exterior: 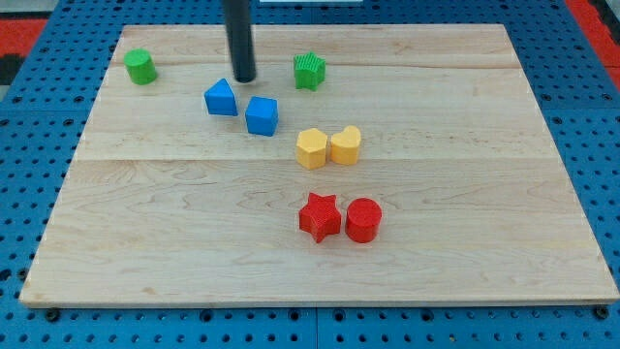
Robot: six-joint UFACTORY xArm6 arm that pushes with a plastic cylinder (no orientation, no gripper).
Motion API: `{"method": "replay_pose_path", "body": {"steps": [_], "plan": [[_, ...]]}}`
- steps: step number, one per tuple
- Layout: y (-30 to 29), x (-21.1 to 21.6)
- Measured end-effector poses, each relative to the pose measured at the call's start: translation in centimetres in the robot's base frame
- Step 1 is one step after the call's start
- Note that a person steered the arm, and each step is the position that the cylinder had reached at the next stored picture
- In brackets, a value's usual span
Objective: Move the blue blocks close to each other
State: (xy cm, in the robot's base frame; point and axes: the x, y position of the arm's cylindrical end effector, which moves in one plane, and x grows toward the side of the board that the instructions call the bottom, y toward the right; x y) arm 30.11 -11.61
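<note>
My tip [244, 79], the bare lower end of a dark rod that grasps nothing, rests on the wooden board [320, 271] near the view's top. Just below it to the view's left lies the blue wedge-shaped block [221, 98]; just below to the right, the blue cube [262, 115]. The two blue blocks sit near each other, narrowly apart, neither touching the tip.

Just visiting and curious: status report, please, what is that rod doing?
My tip just above the two blue blocks. Blue wedge-like block and blue cube nearly touching. Nothing between them.
</note>
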Motion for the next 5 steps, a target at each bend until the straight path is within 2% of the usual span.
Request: {"method": "replay_pose_path", "body": {"steps": [1,2,3,4,5], "plan": [[-2.6,2.0],[2.7,3.9],[-5.4,3.3],[-15.0,4.3],[-18.1,1.1]]}}
